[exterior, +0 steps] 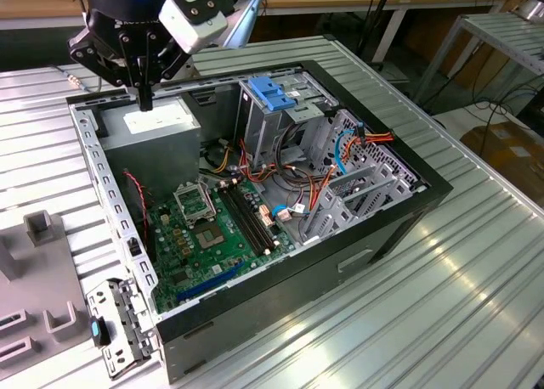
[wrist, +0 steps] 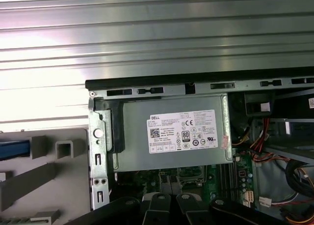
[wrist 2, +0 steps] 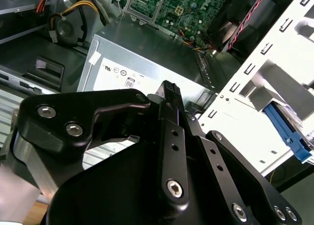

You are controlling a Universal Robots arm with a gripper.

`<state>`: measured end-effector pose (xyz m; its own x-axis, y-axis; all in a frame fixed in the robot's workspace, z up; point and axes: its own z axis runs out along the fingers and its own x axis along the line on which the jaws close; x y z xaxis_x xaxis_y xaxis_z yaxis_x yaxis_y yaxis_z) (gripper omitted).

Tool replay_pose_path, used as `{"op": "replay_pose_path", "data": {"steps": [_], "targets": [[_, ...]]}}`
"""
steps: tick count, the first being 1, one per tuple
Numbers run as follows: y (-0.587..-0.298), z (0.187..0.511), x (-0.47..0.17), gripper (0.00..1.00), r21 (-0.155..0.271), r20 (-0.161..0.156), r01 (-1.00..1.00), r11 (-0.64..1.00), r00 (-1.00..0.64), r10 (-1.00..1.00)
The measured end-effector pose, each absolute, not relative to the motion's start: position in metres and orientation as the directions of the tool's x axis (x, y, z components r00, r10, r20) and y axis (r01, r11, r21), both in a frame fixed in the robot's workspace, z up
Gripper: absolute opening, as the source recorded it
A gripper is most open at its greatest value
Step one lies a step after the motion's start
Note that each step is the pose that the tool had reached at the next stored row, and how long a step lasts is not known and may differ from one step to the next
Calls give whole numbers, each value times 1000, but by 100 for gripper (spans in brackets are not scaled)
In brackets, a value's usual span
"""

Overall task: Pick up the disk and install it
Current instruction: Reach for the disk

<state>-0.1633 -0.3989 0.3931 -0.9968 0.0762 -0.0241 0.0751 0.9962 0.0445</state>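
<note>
My gripper (exterior: 146, 98) hangs over the back left corner of the open computer case (exterior: 399, 211), just above the grey power supply (exterior: 157, 130). Its black fingers (wrist 2: 171, 95) are pressed together with nothing between them. In the first wrist view the power supply (wrist: 171, 136) with its white sticker lies straight below the fingers (wrist: 169, 208). The disk is in view. A blue strip (wrist: 14, 149) shows on a grey fixture beside the case; it belongs to the disk's caddy.
Inside the case are the green motherboard (exterior: 208, 236), a metal drive cage with a blue top (exterior: 270, 93) and bundles of cables (exterior: 340, 155). A grey fixture (exterior: 38, 279) lies at the exterior view's left. The case rests on a ribbed metal table (exterior: 442, 312).
</note>
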Motion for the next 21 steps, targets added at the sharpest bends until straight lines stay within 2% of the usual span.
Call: {"op": "replay_pose_path", "data": {"steps": [21], "targets": [[-399, 393, -168, 11, 44, -20, 75, 996, -997, 76]]}}
